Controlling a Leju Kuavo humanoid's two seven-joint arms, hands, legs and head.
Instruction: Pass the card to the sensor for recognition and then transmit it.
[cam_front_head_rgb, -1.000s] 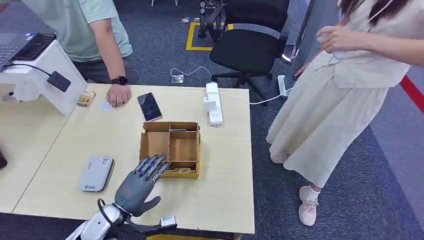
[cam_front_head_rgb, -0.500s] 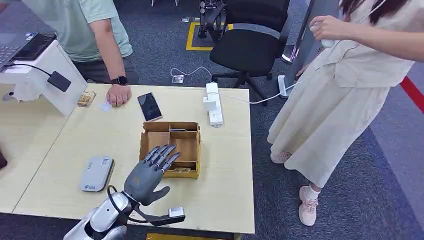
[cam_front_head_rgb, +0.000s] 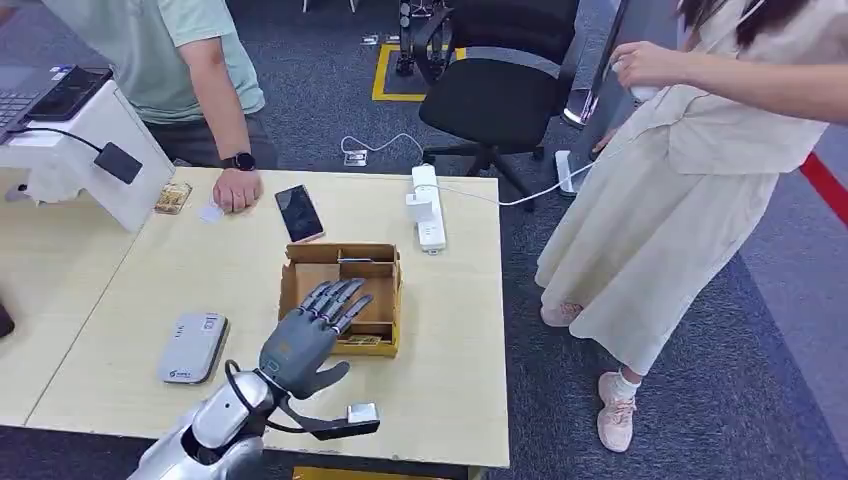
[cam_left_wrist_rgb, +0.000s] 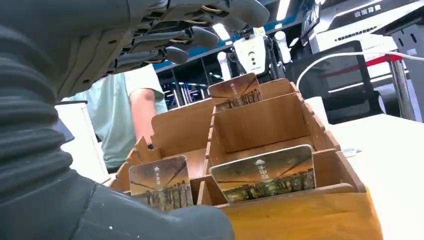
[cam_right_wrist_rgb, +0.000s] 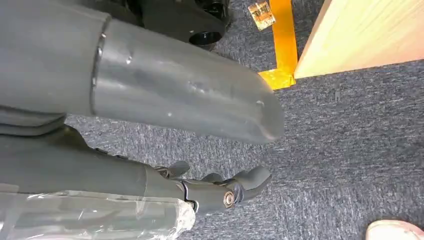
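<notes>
The robot's left hand (cam_front_head_rgb: 305, 340) is hovering over the near left part of the wooden card organizer (cam_front_head_rgb: 385, 262), with its fingers (cam_front_head_rgb: 340, 298) spread apart and nothing in its grasp. In the left wrist view, three cards are standing upright in the organizer's slots: one card (cam_left_wrist_rgb: 262, 173) in the nearest slot to the right, a second card (cam_left_wrist_rgb: 158, 182) beside it to the left, just under the hand's thumb, and a third card (cam_left_wrist_rgb: 234, 91) at the far end. The fingers are reaching above the cards without touching any. The card reader (cam_front_head_rgb: 193, 347) is lying flat on the table (cam_front_head_rgb: 455, 380), to the left of the hand. The right hand (cam_right_wrist_rgb: 220, 190) is hanging down beside the table above the carpet, with its fingers slightly curled and holding nothing.
</notes>
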